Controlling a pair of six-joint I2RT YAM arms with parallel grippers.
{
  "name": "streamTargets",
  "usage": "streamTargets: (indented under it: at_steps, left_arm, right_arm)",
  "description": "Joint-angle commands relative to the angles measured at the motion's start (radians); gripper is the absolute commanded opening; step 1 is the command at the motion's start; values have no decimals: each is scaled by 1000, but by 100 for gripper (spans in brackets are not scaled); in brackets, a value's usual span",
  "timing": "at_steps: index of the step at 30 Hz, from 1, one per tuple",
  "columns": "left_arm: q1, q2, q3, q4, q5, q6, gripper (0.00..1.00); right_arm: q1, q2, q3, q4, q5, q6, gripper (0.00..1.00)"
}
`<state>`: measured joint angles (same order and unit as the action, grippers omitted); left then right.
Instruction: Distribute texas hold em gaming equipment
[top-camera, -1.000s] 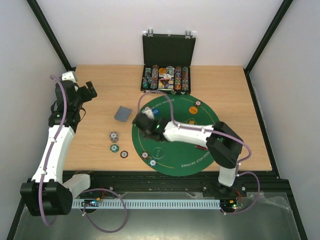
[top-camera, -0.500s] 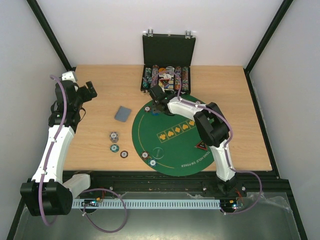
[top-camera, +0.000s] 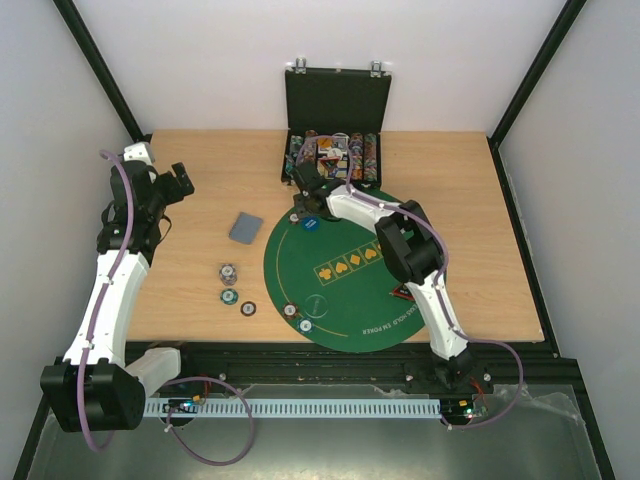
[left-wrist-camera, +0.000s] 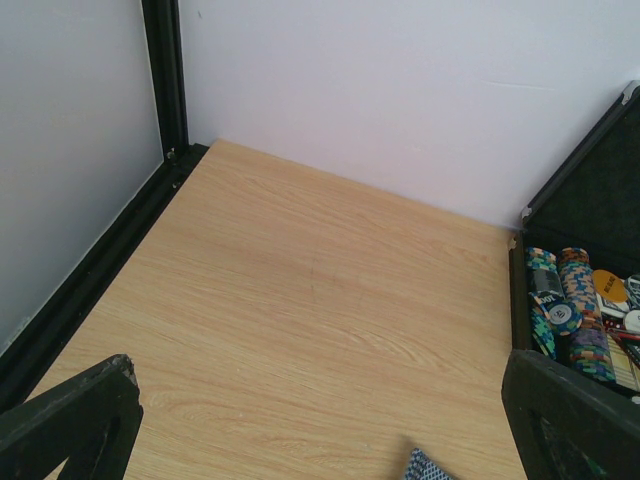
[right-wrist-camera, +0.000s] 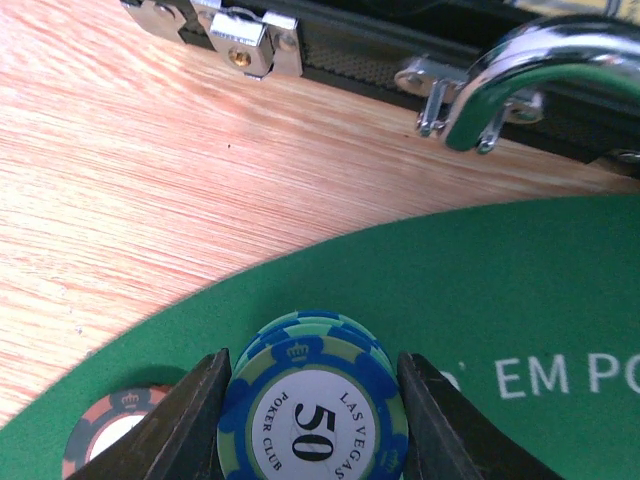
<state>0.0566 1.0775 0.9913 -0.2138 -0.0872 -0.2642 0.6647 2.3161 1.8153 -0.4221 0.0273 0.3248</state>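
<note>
My right gripper (top-camera: 303, 207) reaches over the far left edge of the round green mat (top-camera: 350, 290), just in front of the case. Its jaws are shut on a small stack of blue-and-green "50" poker chips (right-wrist-camera: 315, 425), held low over the felt. A pink-grey chip (right-wrist-camera: 103, 442) lies on the mat beside the left finger. The grey-blue deck of cards (top-camera: 244, 227) lies on the wood left of the mat, and one corner of the deck (left-wrist-camera: 426, 467) shows in the left wrist view. My left gripper (top-camera: 172, 184) hangs open and empty over the far left of the table.
The black case (top-camera: 333, 100) stands open at the back with chip rows (left-wrist-camera: 570, 315); its latch (right-wrist-camera: 240, 40) and chrome handle (right-wrist-camera: 530, 70) are close ahead of the right gripper. Loose chips (top-camera: 230, 283) lie left of the mat, two more chips (top-camera: 298, 317) on its near edge.
The right arm swung from the mat's left side to its far edge by the case, chips still in its jaws. The left arm has not moved.
</note>
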Motion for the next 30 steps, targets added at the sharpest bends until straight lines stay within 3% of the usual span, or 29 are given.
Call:
streamTargets:
  at_steps: [1,11,30]
  left_arm:
    - [4,-5,-3,14,-2,11,100]
    - [3,-5,-2,14,-5,11,100]
    - [3,-5,-2,14,-6,12,100]
  right_arm:
    - [-4,36,51,-50,-16,-17,35]
    - [-4,72,77,-61,-4,-11,38]
    - [-7,48,148,-81,54,-14,56]
